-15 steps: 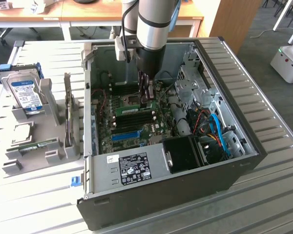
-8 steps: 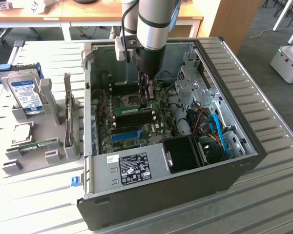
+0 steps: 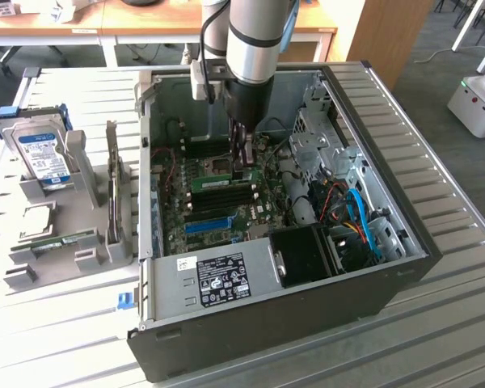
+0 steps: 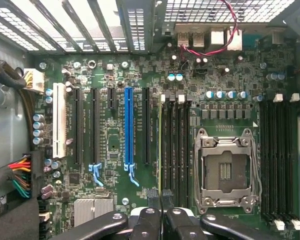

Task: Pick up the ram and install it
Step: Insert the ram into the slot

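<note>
The gripper (image 4: 160, 202) was clamped on the ram (image 4: 160, 145), its two fingers (image 4: 151, 202) pinching that one green board, seen edge-on. The ram stood on edge along the first of four black memory slots (image 4: 181, 145), the one beside the single blue slot (image 4: 128, 127). Whether it was fully seated could not be told. Beyond those four lay one socket (image 4: 225, 172), then four more memory slots. Past the blue slot sat one white slot (image 4: 59, 125). In the exterior view the arm (image 3: 255, 40) reached down into the open case (image 3: 267, 323). On that view's left, a grey holder (image 3: 81, 158) carried one hard drive (image 3: 42, 153) and one green stick (image 3: 52, 242).
</note>
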You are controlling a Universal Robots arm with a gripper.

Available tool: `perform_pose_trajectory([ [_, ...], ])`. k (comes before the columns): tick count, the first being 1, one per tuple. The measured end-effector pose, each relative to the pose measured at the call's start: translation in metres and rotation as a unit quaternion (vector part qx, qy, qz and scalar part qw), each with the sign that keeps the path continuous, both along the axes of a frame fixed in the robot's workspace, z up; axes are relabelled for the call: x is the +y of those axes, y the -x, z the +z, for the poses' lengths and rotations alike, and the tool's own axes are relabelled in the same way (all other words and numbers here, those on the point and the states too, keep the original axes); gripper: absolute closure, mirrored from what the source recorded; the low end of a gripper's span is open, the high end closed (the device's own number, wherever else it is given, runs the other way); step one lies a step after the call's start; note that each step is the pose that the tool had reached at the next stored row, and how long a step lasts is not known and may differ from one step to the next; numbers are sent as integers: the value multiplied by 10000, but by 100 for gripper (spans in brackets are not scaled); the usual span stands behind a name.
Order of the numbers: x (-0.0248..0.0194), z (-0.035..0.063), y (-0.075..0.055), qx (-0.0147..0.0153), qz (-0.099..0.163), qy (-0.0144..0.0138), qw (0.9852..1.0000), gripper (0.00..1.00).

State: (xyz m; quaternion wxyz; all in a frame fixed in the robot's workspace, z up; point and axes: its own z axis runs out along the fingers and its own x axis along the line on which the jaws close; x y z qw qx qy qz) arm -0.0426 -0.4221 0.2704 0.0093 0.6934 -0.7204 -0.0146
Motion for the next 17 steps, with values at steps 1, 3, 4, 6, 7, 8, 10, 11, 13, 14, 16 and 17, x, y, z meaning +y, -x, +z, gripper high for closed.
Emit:
perform_pose_trajectory([
  [1,0,-1,0,0,-25,0,10000,88],
  [3,0,-1,0,0,-27,0,10000,88],
  [4,0,-1,0,0,-27,0,10000,88],
  [6,0,-1,-8,0,-27,0,10000,88],
  [7,0,-2,-29,0,-31,-1,10000,88],
  [8,0,-2,-39,0,-32,0,10000,88],
  [10,0,-1,-50,0,-32,0,10000,88],
  [11,0,-1,-50,0,-32,0,10000,88],
  [13,0,-4,-50,0,-32,-2,10000,88],
  [14,1,-14,-50,0,-33,-2,10000,88],
  [16,0,-44,-50,0,-32,0,10000,88],
  [17,0,-61,-50,0,-32,-1,10000,88],
])
